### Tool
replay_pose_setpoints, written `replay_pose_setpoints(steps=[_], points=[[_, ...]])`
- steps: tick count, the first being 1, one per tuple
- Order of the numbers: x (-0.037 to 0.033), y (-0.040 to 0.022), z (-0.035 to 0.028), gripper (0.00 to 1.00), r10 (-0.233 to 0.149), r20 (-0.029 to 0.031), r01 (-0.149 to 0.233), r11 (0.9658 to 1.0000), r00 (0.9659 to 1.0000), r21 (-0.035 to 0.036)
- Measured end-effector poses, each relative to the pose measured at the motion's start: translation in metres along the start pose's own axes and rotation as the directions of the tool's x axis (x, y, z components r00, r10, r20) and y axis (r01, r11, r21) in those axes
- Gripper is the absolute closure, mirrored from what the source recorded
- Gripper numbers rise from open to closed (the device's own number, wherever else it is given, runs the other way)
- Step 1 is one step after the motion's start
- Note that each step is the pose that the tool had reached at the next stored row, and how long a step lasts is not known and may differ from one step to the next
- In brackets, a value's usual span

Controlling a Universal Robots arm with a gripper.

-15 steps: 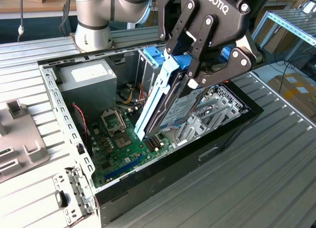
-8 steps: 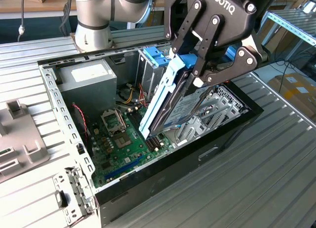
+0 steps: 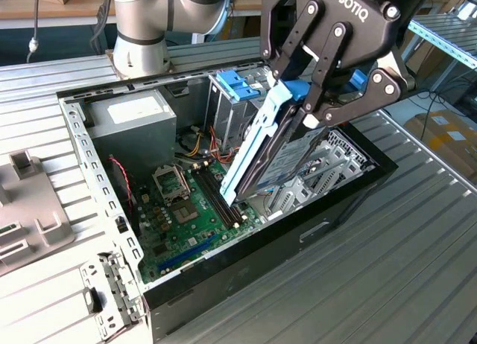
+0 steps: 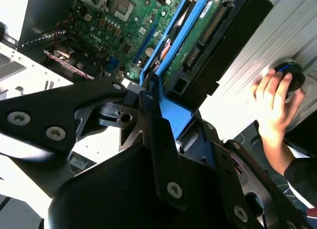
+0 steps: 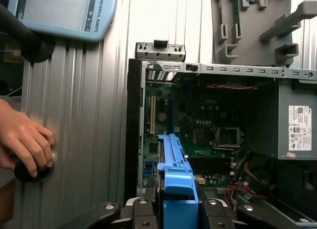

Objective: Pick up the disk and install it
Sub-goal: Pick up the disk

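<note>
- Right now, your pincer point(image 3: 311, 115) is pinching the disk point(image 3: 277, 154) at its upper end, close to the light-blue end tab.
- The disk is hanging steeply tilted over the open computer case point(image 3: 246, 263). Its lower end is dipping toward the motherboard point(image 3: 186, 210), and I cannot tell whether that end is touching anything.
- By my reading, you are working in the carry-and-align stretch. The pick-up is looking done, while the install is not yet done, since the disk is sitting in no bay.
- The drive cage point(image 3: 227, 117), with its blue bracket point(image 3: 238, 85) on top, is standing at the far side of the case. It is just beside the disk, on the exterior view's left.
- As I judge it, the move ahead is calling for you to be squaring the rails with a bay's opening and easing out that steep tilt. It is also calling for a firm grip, so the disk is not slipping.
- Coloured cables point(image 3: 195, 144) are lying near the cage and could be snagging a rail.
- A person's hand point(image 4: 275, 100) is resting on a black knob point(image 4: 291, 73) on the counter point(image 3: 358, 284), apart from the case.
</note>
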State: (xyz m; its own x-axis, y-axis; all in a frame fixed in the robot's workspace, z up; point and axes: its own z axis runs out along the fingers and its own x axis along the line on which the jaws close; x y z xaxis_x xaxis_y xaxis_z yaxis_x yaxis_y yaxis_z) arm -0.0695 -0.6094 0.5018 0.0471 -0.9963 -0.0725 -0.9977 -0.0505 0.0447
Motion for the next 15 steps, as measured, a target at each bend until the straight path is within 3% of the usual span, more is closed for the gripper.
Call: replay_pose_setpoints(steps=[13, 15], points=[[0.0009, -0.0178, 0.0003, 0.63, 0.000, 0.0000, 0.000, 1.0000, 1.0000, 0.0000], [0.0012, -0.0231, 0.0005, 0.63, 0.000, 0.0000, 0.000, 1.0000, 1.0000, 0.0000]])
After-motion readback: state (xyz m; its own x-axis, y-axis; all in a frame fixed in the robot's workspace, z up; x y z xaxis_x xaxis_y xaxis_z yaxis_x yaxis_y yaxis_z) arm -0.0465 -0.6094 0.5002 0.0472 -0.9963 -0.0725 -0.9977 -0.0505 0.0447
